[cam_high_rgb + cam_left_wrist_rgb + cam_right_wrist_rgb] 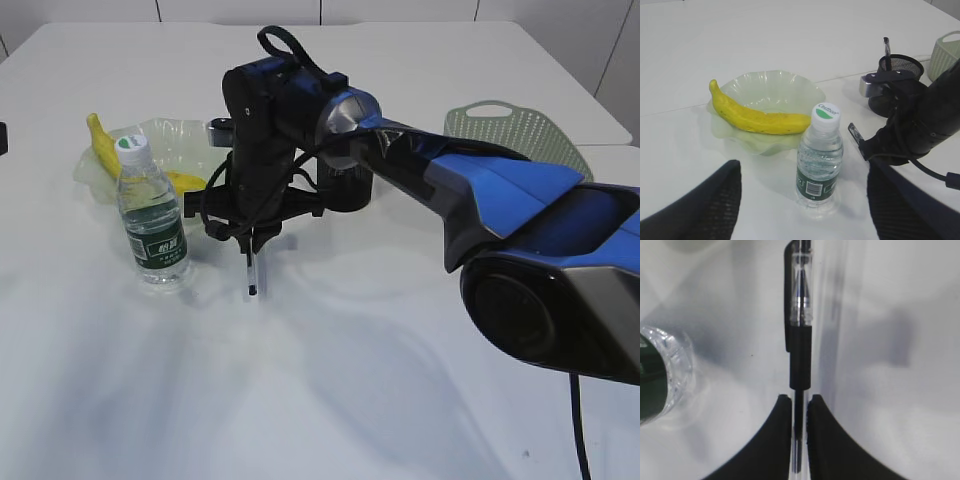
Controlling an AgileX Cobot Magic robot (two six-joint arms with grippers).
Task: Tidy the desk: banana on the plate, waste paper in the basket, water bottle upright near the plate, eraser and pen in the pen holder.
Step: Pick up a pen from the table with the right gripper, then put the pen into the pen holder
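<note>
Exterior: we see our right gripper (252, 240) clamped on a pen (252, 272) hanging above the desk (330, 380), water bottle (151, 222) upright beside the plate (190, 140) | Left wrist: banana (760, 117) lies in the plate, pen holder (900, 64) beyond; our left fingers (705, 210) stand apart | Right wrist: fingers pinch the pen.

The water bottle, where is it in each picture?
Exterior view: water bottle stands upright at left, in front of the plate.
Left wrist view: bottom middle, upright, just before the plate holding the banana.
Right wrist view: only its edge shows at far left.
Shared landmark: the pen in the right claw.
</note>
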